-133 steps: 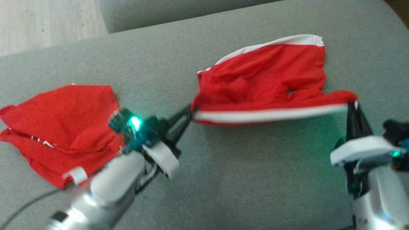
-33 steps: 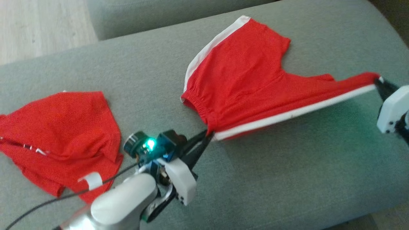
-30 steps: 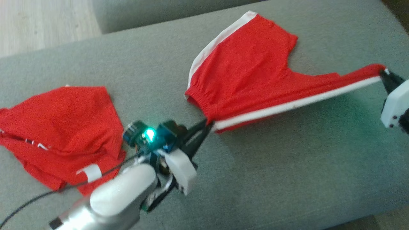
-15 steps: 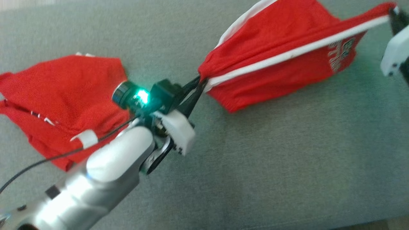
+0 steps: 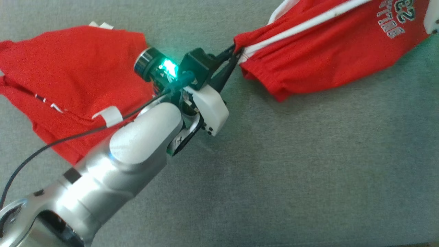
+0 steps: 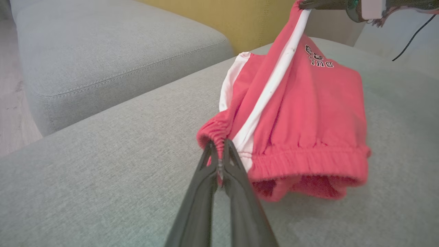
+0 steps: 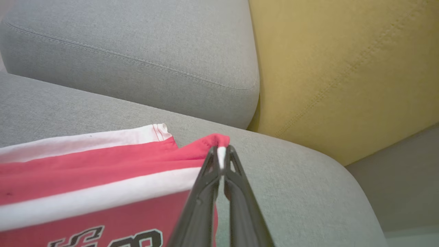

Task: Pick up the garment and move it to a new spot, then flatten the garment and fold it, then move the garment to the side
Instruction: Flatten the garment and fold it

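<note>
**A:** Where's the garment?

**B:** Over the grey sofa seat, strung between the two arms. It's a pair of red shorts with a white side stripe pulled taut along the top edge. The rest hangs folded beneath, with the gathered elastic waistband open toward the left wrist camera and sagging down to the cushion.

**A:** And the other red thing?

**B:** A second red garment lies crumpled on the seat under the left arm, apart from the shorts.

**A:** The fingers?

**B:** The left gripper is pinched tight on the waistband at the stripe's end. The right gripper is clamped on the stripe's far end, at the leg hem.

**A:** Any writing?

**B:** There's outlined block lettering on the leg. It shows upside down and partly cut off, so I can't read it.
</note>
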`<state>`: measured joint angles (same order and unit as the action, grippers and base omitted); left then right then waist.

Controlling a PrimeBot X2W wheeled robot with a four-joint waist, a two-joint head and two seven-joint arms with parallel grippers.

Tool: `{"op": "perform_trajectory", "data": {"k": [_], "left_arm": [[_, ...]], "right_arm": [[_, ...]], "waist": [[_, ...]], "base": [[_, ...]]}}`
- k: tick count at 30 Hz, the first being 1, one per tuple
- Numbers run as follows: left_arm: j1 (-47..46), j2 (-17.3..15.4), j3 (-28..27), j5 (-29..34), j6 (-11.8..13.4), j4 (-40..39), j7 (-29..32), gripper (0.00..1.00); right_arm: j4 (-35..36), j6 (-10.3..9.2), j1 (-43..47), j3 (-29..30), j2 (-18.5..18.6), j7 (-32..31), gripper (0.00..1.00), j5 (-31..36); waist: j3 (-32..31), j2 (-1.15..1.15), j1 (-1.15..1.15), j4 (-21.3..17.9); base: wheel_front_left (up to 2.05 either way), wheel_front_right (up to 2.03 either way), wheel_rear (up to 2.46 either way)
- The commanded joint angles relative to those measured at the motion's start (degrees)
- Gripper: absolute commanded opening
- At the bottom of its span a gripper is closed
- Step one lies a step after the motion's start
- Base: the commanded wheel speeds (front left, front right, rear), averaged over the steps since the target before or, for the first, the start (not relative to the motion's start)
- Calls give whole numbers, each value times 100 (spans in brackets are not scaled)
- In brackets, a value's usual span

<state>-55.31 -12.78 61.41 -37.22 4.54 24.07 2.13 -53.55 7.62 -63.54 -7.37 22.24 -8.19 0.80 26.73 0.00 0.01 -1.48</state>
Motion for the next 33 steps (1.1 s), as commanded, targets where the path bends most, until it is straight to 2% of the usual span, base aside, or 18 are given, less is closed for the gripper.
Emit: {"op": "perform_trajectory", "data": {"k": [1,16,17,18,20,21,23,24,33], "left_arm": [[-253,-71,-181,46,6,-65,-46,0],[-758,289,-122,122,-128,406,-213,0],[-778,305,-117,124,-135,426,-221,0],[-795,322,-111,124,-141,446,-224,0],[-818,349,-101,116,-148,492,-220,0],[-824,357,-99,108,-149,515,-213,13],[-837,352,-109,117,-110,561,-236,84],[-835,341,-115,123,-89,583,-259,100],[-655,196,-437,-50,229,744,-618,100]], "right_arm": [[78,-13,-204,-59,3,110,0,54],[-1126,-13,-1194,61,2,795,0,392],[-1173,-13,-1226,105,3,844,38,393],[-1218,-13,-1258,159,17,888,97,402],[-1301,-13,-1302,251,12,981,100,422],[-1343,-13,-1319,276,8,1013,100,448],[-1425,-13,-1340,329,-6,1076,100,490],[-1469,-13,-1334,366,-17,1106,100,503],[-1716,-13,-1015,800,-139,1660,100,325]], "waist": [[109,0,-1,78],[653,0,-1,388],[671,0,-1,401],[688,0,-1,415],[707,0,-1,435],[710,0,-1,443],[700,0,-1,447],[677,0,-1,442],[92,0,-1,348]], "base": [[0,0,0],[0,0,0],[0,0,0],[0,0,0],[0,0,0],[0,0,0],[0,0,0],[0,0,0],[0,0,0]]}}
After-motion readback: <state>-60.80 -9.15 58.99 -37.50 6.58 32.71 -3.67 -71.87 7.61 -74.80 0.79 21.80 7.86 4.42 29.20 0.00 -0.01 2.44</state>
